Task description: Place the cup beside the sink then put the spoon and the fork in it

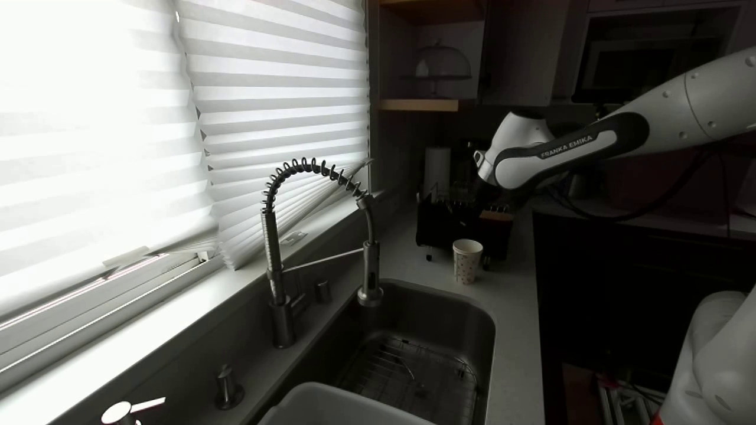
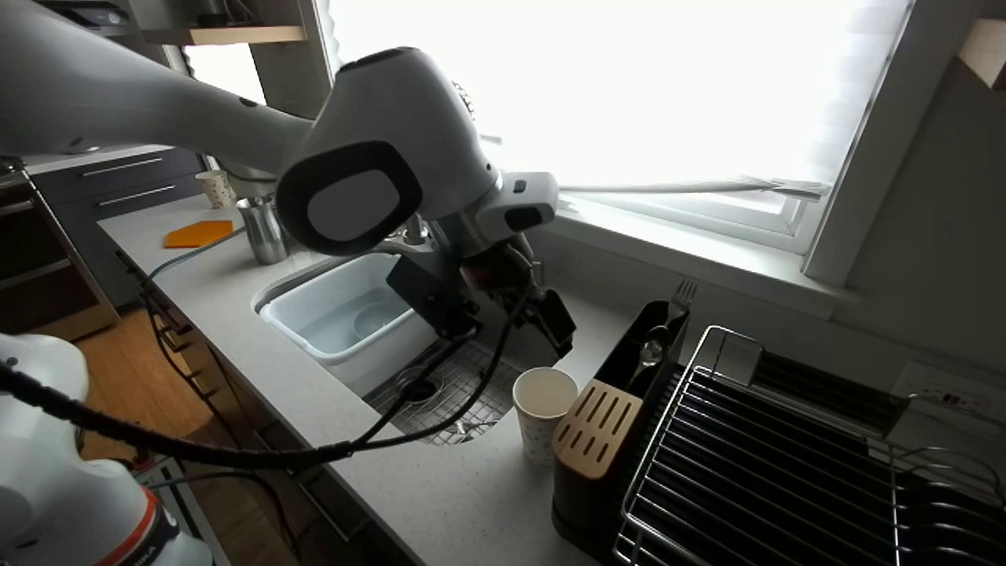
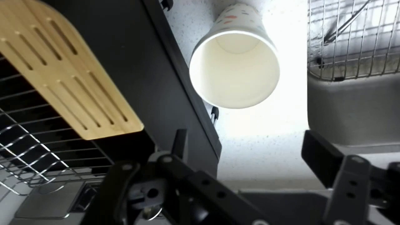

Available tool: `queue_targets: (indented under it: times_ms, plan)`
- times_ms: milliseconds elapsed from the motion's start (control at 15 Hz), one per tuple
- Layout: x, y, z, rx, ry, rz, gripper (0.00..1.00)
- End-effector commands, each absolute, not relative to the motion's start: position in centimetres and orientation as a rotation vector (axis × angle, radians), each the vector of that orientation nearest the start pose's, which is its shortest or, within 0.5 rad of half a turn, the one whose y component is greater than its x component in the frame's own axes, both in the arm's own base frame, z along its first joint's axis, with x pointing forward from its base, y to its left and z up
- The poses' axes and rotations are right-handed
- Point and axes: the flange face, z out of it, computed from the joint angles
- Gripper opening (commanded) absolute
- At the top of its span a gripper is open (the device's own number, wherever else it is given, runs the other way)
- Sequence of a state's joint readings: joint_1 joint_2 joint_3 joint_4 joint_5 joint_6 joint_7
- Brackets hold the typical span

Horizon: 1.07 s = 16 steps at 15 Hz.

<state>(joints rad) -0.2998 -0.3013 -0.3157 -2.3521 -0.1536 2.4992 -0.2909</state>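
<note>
The cup is a speckled white paper cup (image 1: pixel 467 262) (image 2: pixel 542 417) (image 3: pixel 234 68). It stands upright on the counter between the sink (image 1: pixel 440 310) (image 3: pixel 347 109) and the dish rack. The wrist view looks down into it, and it looks empty. The spoon (image 2: pixel 651 354) and the fork (image 2: pixel 682 297) stand in the rack's dark cutlery holder, heads up, in an exterior view. My gripper (image 2: pixel 507 318) (image 3: pixel 250 153) is open with nothing between its fingers. It is above the counter, on the window side of the cup and apart from it. In an exterior view its fingers are lost in shadow.
The dark dish rack (image 2: pixel 754 472) has a slotted wooden lid (image 2: pixel 599 424) (image 3: pixel 68 72) close to the cup. A spring faucet (image 1: pixel 283 283) arches over the sink. A white basin (image 2: pixel 354 314) sits in it. A thin metal utensil (image 3: pixel 347 26) lies on the sink grid.
</note>
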Motion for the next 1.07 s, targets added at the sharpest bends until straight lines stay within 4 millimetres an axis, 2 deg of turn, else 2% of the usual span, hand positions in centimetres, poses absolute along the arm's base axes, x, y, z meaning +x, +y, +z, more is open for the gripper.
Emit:
queue_targets:
  times_ms: [0,267,533,600,800,1000]
  plan:
    - [39.0,-30.5,53.4,-3.176,0.684,-0.621,1.00]
    - [40.1,-33.2,56.0,-3.080,1.029,-0.648,1.00]
    - [42.0,-35.3,55.6,-2.948,1.352,-0.669,1.00]
    - [40.7,-34.1,56.3,-3.003,1.207,-0.691,1.00]
    - [41.9,-35.0,55.5,-2.966,1.306,-0.672,1.00]
    - [42.1,-35.3,55.2,-2.970,1.352,-0.673,1.00]
